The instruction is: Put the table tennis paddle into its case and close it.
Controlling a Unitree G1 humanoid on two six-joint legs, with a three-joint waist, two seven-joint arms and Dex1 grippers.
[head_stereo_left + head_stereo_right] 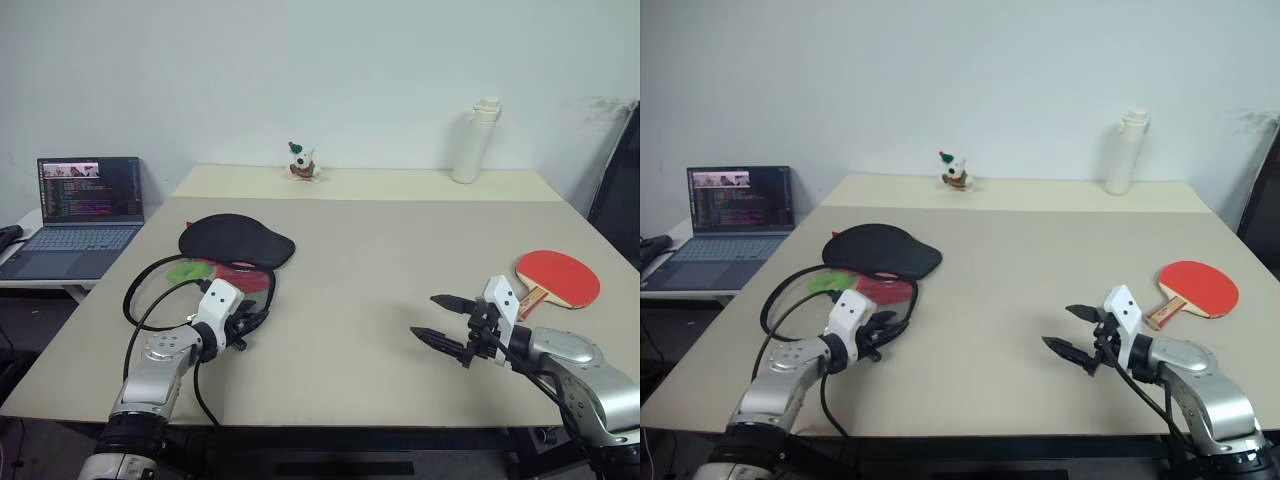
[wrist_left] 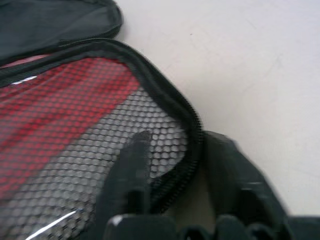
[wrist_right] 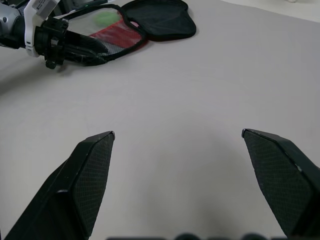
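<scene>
Left wrist view has the left hand (image 2: 170, 175) closing on the soft case (image 2: 75, 115) at its zip edge (floppy, likely to sag), right hand (image 1: 448, 322) wide open, empty.

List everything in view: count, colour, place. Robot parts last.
table tennis paddle: one, red face, light wooden handle, table's right side.
case: one, lying open, black and red with mesh, table's left side.
green object: one, inside the open case.
bottle: one, white, far edge, right.
figurine: one, white with red and green, far edge, middle.
laptop: one, dark, screen lit, on a side surface to the left.
table: one, beige.
left gripper: black fingers part open, closing on the case's zip edge.
right gripper: black fingers open, above bare table near the paddle.
</scene>
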